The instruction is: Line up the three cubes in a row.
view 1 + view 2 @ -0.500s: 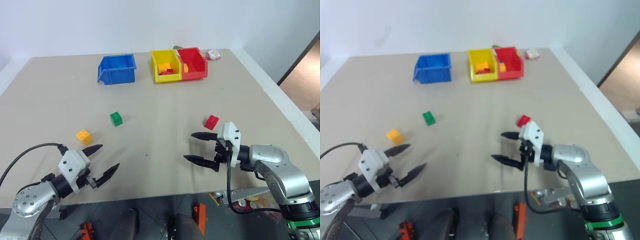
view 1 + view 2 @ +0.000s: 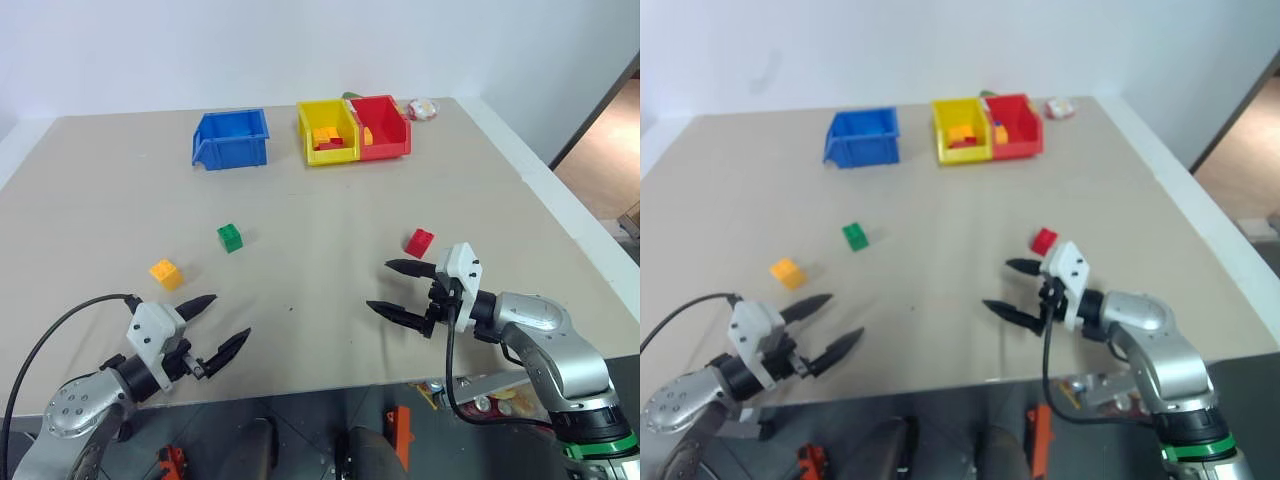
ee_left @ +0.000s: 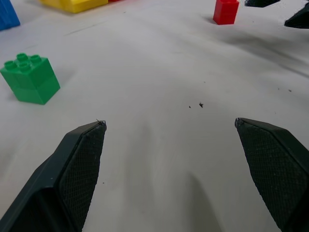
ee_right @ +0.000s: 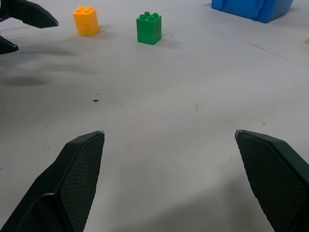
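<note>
The left gripper point(image 2: 214, 321) and right gripper point(image 2: 397, 288) both gape wide, empty, above the beige surface point(image 2: 320, 210). The small red studded plastic cube point(image 2: 420, 242) sits just beyond the right gripper; the green cube point(image 2: 230, 237) and yellow-orange cube point(image 2: 166, 273) stand apart beyond the left.

My head cameras look forward and down over the whole tabletop point(image 2: 330, 210), from its near edge to the bins at the far edge. My left wrist camera sits low and close to the surface, facing across toward the red cube point(image 3: 226, 10). My right wrist camera faces oppositely, toward the green cube point(image 4: 148, 28). Both wrist views share the tabletop's middle.
</note>
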`<action>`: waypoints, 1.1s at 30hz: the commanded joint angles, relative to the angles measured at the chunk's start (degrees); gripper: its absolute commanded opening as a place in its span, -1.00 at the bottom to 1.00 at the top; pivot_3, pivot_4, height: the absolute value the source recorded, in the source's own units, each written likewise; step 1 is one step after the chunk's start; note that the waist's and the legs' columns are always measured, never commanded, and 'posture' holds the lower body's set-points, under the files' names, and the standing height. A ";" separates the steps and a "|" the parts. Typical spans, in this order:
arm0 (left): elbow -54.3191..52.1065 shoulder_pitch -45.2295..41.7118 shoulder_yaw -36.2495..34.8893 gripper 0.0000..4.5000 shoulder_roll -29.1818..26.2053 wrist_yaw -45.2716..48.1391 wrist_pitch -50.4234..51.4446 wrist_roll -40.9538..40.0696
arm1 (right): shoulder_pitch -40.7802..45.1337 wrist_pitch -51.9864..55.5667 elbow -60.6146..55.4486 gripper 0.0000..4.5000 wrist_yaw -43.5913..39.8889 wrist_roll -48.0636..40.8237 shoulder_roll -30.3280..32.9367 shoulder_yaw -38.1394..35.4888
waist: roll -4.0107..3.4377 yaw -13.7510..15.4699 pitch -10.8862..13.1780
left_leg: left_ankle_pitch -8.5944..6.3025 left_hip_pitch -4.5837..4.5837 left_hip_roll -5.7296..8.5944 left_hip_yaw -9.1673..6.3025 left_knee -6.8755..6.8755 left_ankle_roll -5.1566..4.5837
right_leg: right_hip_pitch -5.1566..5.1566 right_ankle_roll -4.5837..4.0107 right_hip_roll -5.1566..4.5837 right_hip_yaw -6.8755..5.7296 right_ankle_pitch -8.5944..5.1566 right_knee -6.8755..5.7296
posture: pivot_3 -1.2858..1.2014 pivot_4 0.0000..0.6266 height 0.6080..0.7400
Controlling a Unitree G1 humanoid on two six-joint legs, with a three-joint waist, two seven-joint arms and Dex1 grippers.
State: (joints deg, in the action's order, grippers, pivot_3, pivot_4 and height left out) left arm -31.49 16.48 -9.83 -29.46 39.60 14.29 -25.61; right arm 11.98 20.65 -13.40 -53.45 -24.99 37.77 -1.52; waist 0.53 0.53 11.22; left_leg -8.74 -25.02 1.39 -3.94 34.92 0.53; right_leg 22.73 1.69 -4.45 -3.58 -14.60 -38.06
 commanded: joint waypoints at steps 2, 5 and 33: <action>-3.72 -0.57 1.63 0.97 -1.12 1.20 0.29 -1.10 | 0.05 -0.04 -2.23 1.00 2.11 -1.01 -0.98 -2.06 | 0.00 0.00 0.00 | 0.00 0.00 -0.07 0.05 0.01 0.00 | 0.05 -0.08 0.09 0.08 0.04 0.00 | 0.03 -0.52 1.00; -4.50 -1.69 3.84 0.97 -3.14 4.23 0.29 -0.97 | 3.70 -0.11 -0.57 1.00 7.32 -0.16 -2.81 -3.99 | 0.00 -0.01 0.00 | 0.00 0.00 -0.19 0.11 0.04 0.00 | 0.10 -0.21 0.18 0.14 0.07 0.00 | 0.03 -0.52 1.00; -8.73 -11.79 8.74 0.97 -10.11 9.65 10.23 -8.12 | 32.71 -19.08 52.36 1.00 -1.90 14.73 -3.78 0.91 | 0.17 -0.19 -0.08 | 0.12 0.05 -1.71 2.30 0.41 -0.02 | 0.57 -0.66 1.38 1.13 0.88 0.02 | 0.03 -0.52 1.00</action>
State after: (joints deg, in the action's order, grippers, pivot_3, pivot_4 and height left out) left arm -37.77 4.51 0.06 -39.59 49.78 24.63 -32.53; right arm 43.19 3.41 38.18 -54.89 -10.81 33.91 -0.14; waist 0.70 0.34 11.14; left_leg -8.63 -24.97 -0.33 -1.60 35.35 0.51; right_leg 23.31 1.04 -3.07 -2.39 -13.70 -38.05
